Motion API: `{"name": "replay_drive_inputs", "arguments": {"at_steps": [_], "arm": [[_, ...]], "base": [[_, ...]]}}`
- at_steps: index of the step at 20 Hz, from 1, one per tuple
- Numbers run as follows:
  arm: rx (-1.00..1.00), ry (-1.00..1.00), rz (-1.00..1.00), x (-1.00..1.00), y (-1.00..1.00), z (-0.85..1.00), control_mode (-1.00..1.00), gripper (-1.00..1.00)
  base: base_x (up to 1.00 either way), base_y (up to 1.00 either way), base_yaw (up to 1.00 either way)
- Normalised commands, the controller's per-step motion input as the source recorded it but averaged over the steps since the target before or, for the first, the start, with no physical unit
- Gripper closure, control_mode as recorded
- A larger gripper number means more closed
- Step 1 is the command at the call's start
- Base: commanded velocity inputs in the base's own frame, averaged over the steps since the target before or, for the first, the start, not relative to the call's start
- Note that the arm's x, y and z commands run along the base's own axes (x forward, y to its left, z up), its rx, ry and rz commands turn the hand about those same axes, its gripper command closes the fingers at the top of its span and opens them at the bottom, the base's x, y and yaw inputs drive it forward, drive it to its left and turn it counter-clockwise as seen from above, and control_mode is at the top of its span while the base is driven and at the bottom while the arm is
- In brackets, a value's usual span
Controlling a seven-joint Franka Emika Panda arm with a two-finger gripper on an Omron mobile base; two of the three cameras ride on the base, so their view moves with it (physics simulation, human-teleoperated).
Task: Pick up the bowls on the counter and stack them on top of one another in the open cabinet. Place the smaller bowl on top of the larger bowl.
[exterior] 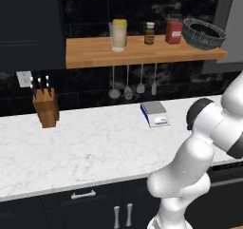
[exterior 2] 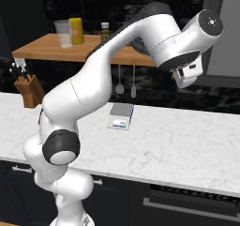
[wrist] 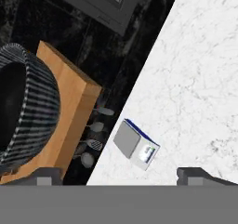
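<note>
Grey ribbed bowl up on the wooden shelf, arm raised beside it with nothing in hand.

Wide grey metallic bowl with the mesh-like outside (exterior: 204,33) sits at the right end of the wooden wall shelf (exterior: 95,54), upper right of the left base view and far left of the hand view. The white arm's two-finger gripper (wrist: 121,175) hangs high over the white marble surface (exterior: 85,147); its dark fingers (wrist: 197,174) stand wide apart, holding nothing. I see the small black bowl inside the grey one, on the open shelf. To my eye no further grasp is needed, as the bowls are already stacked on the shelf.
</note>
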Motion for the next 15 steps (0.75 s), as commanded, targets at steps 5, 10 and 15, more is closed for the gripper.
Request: {"name": "replay_drive_inputs", "arguments": {"at_steps": [5, 10, 15], "arm": [[-0.16, -0.08, 0.00, -1.00, 0.51, -1.00, -1.00, -1.00], [-0.16, -0.11, 0.08, -1.00, 0.97, -1.00, -1.00, -1.00], [-0.21, -0.19, 0.12, -1.00, 1.00, -1.00, -1.00, -1.00]], "base": [[0.00, 0.00, 0.00], [0.00, 0.00, 0.00], [0.00, 0.00, 0.00]]}}
